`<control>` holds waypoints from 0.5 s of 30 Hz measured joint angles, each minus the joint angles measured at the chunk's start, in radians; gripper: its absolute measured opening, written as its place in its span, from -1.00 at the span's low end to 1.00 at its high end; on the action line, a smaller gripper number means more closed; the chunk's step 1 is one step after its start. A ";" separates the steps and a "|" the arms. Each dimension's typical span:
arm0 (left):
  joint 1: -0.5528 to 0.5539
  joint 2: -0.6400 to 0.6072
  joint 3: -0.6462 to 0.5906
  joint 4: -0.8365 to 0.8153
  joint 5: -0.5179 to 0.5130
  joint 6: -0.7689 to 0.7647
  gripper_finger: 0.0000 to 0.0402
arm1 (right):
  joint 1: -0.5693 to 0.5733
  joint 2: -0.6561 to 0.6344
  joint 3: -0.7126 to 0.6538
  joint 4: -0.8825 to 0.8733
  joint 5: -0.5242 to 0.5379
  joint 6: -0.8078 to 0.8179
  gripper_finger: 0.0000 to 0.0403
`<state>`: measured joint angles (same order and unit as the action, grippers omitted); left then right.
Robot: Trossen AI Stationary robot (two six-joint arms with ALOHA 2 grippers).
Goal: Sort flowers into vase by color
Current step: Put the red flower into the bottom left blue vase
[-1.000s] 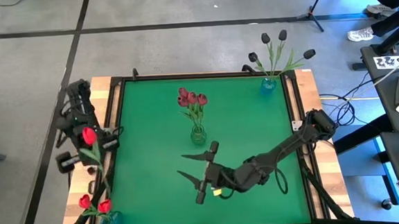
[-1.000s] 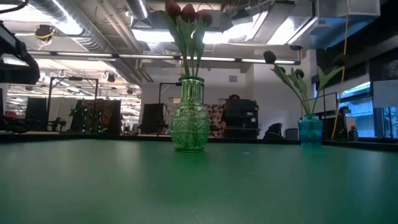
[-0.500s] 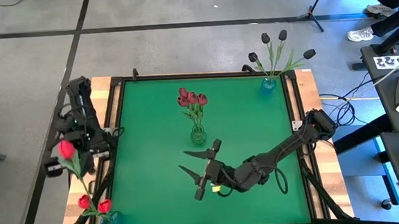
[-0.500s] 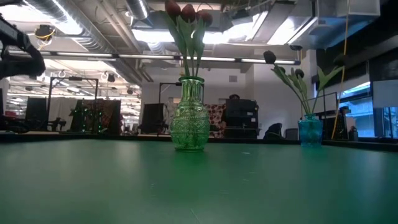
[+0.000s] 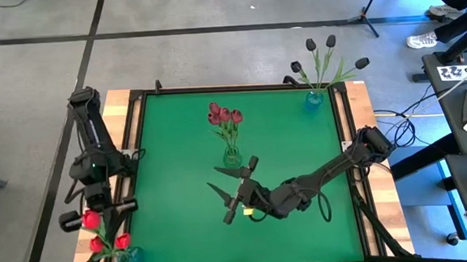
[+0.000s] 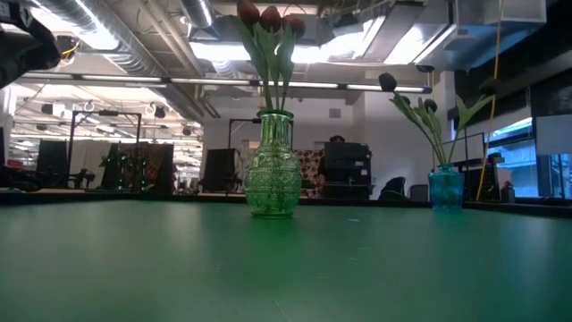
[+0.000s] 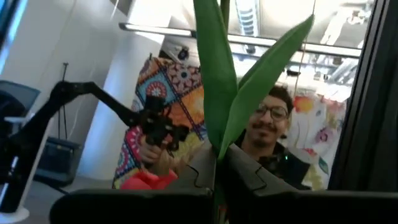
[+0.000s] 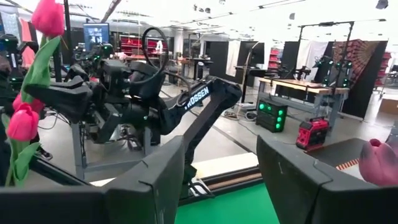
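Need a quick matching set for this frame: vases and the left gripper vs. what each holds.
Column 1:
1. green vase
2. blue vase
3. left gripper
4. corner vase

Column 2:
A. black tulips
B. one bright red tulip
C. dull pink-red tulips
D. three bright red tulips

Pairs: 1-C, 2-A, 3-B, 4-D
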<state>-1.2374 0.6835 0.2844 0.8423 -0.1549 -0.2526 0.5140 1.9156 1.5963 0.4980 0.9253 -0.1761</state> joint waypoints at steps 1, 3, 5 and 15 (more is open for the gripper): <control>-0.006 0.008 0.000 0.000 -0.001 -0.001 -0.97 | 0.000 0.000 0.000 0.000 0.000 0.000 -0.01; -0.022 0.017 0.000 0.000 0.000 0.000 -0.97 | 0.000 0.000 0.000 0.000 -0.001 0.000 -0.01; -0.036 0.023 0.000 -0.004 0.000 0.015 -0.97 | 0.000 0.000 0.000 0.000 -0.001 0.000 -0.01; -0.067 0.030 0.000 -0.064 -0.030 0.138 -0.97 | 0.001 0.000 0.000 0.000 -0.001 0.000 -0.01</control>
<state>-1.3046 0.7136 0.2844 0.7784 -0.1850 -0.1145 0.5148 1.9160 1.5959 0.4984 0.9241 -0.1761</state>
